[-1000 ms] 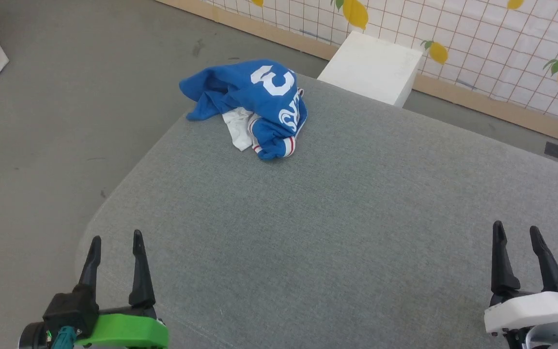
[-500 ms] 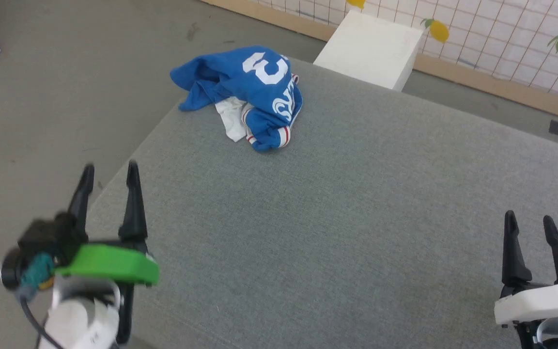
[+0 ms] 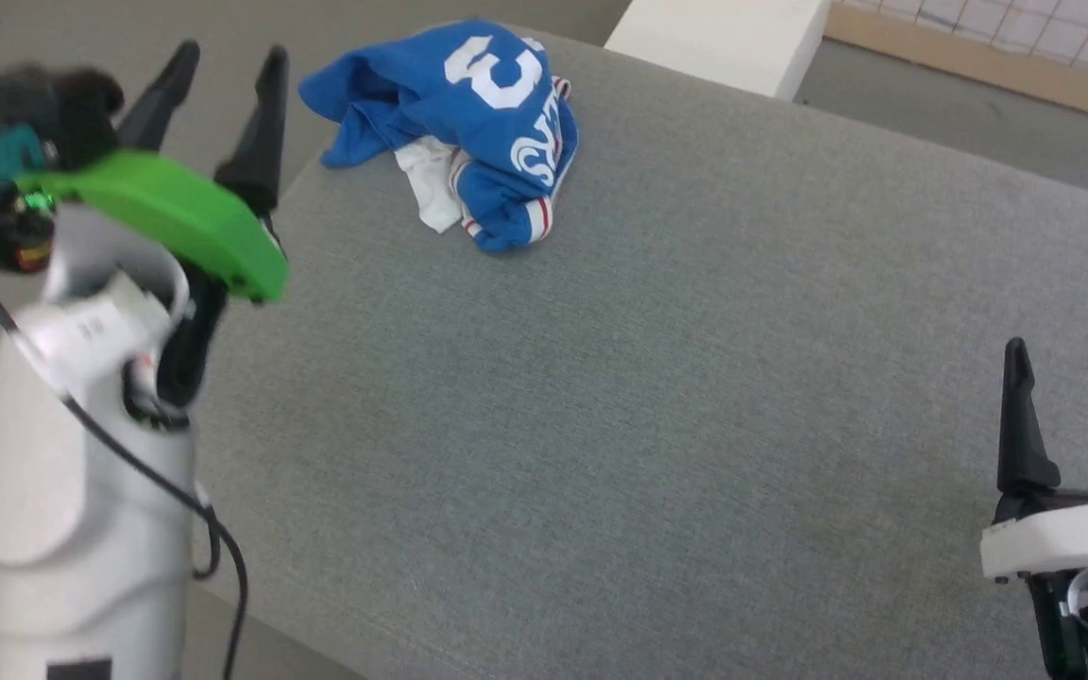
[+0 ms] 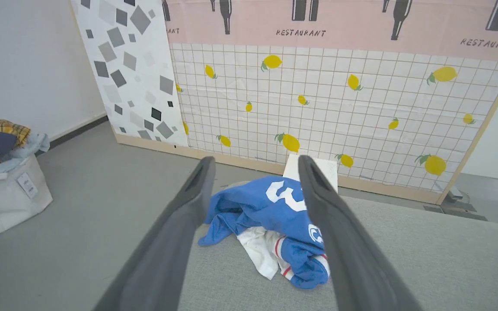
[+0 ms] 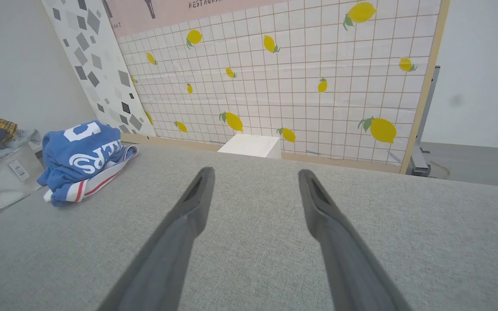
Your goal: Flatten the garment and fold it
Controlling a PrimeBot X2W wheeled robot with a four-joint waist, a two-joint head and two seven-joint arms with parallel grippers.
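Head view: crumpled blue jersey T-shirt (image 3: 468,123) at far-left corner of grey surface (image 3: 695,397); left end effector (image 3: 229,49) near it, right end effector (image 3: 1055,348) well apart, both released.

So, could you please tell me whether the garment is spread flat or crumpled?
Crumpled: the garment lies in a heap near the far left corner of the grey surface, blue folds piled over a white part.

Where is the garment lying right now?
In the head view the garment lies crumpled at the far-left corner of the grey upholstered surface, near the white box, just beyond the left gripper.
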